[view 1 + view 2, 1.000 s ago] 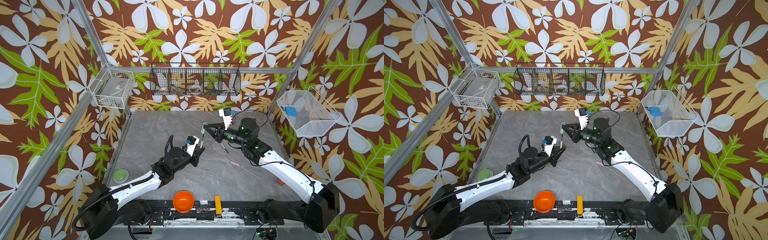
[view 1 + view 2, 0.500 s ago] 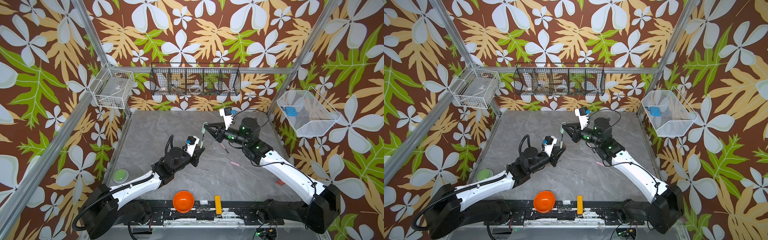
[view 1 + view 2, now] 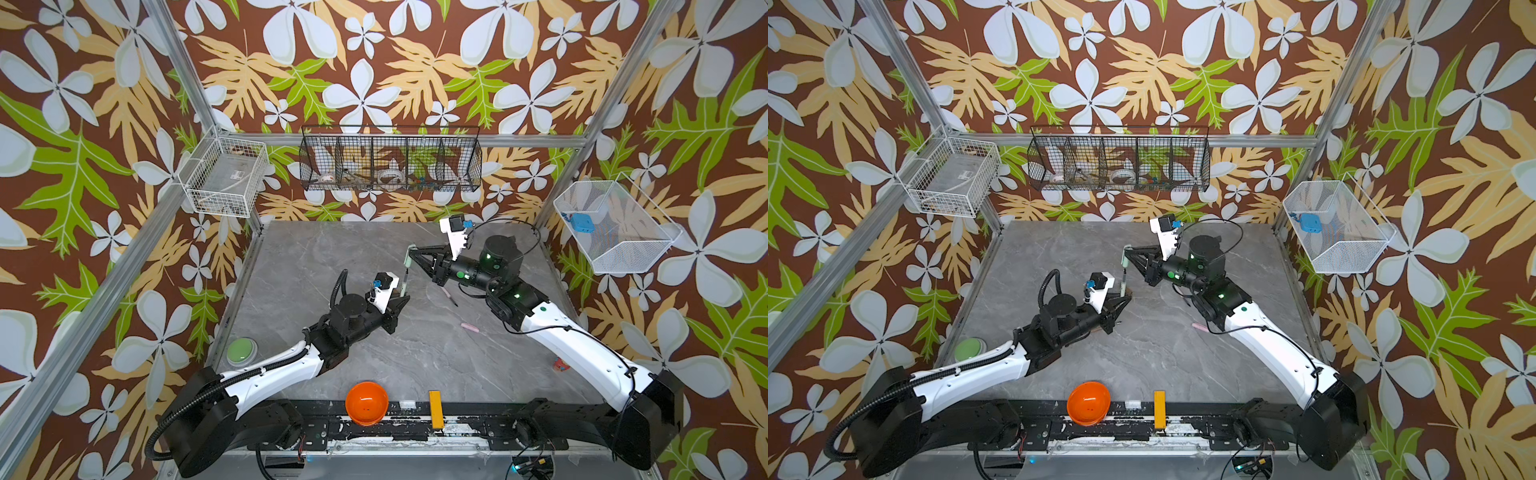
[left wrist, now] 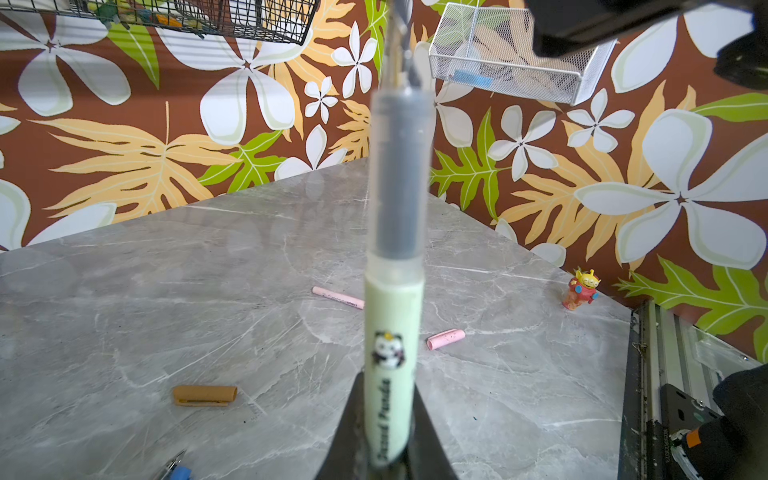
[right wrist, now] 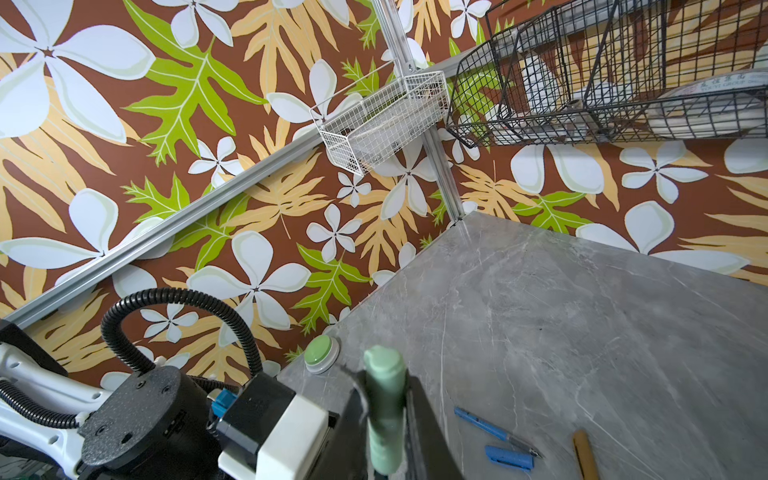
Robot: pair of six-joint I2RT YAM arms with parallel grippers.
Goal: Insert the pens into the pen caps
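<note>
Green pen: held upright over the middle of the table, thin tip pointing up. The panda print on its pale barrel shows in the left wrist view.
Left claw: pinching the lower barrel of the green pen, one finger on each side.
Green cap: in the air just above the pen's tip and nearly in line with it. Whether the two touch cannot be told.
Right claw: pinching the green cap from both sides.
Pink pen: lying flat on the table right of the middle, close under the right arm's wrist.
Pink cap: lying on the table near the pink pen but apart from it, toward the front edge.
Brown cap: lying on its side on the table, close to the left claw.
Blue pen, blue cap, brown pen: lying close together on the table by the left arm, which largely hides them in both top views.
Toy figure: standing by the right edge, well apart from the pens.
Green button: at the left edge.
Orange bowl, yellow bar: side by side at the front edge, between the two arm bases.
Wire baskets: a white one on the left wall, a black one on the back wall and a white one on the right wall.
</note>
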